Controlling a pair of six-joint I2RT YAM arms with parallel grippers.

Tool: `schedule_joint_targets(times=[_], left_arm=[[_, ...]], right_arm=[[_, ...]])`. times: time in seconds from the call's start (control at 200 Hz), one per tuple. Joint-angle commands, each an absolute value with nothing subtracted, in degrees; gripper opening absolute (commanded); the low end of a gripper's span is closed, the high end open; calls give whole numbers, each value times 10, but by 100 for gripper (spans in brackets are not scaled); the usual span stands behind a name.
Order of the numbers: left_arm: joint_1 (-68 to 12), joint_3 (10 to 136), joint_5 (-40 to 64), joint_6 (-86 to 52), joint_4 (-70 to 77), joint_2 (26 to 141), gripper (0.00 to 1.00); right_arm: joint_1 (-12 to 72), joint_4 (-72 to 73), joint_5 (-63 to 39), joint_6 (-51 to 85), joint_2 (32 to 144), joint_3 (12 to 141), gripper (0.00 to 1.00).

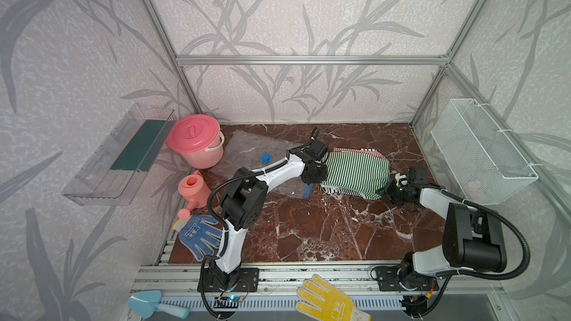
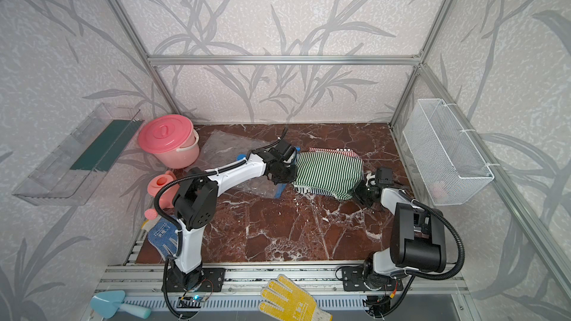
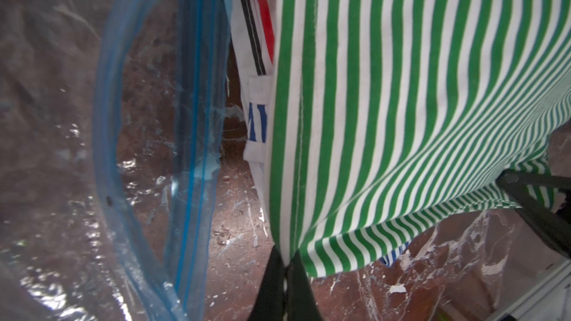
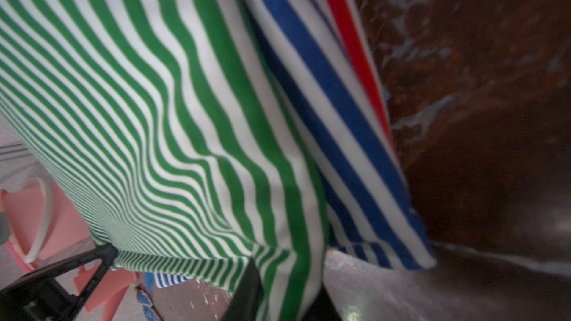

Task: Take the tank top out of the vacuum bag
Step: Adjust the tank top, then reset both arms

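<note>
Setting down the tank top (image 1: 355, 171), outside and just beside the vacuum bag (image 1: 247, 149), release both corners together: your left gripper (image 3: 284, 273) pinches its hem, and your right gripper (image 4: 285, 279) grips the far corner.

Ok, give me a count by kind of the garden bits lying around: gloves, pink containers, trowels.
Gloves: 2 (blue glove, yellow glove)
Pink containers: 2 (bucket, watering can)
Trowels: 1 (light blue trowel)
Total: 5
</note>
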State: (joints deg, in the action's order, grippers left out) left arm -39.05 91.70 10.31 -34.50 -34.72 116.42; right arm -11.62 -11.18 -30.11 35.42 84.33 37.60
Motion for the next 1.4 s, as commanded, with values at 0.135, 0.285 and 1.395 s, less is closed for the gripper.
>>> schedule_joint_targets(times=[0.135, 0.285, 1.395], left_arm=[[-387, 886, -19, -324, -359, 1052, 99], [-386, 855, -93, -321, -345, 1004, 99], [-99, 376, -336, -102, 124, 802, 99]], right_arm=[[-118, -163, -254, 323, 752, 410, 99], [-72, -162, -197, 290, 672, 420, 99], [30, 349, 119, 38, 716, 201, 99]])
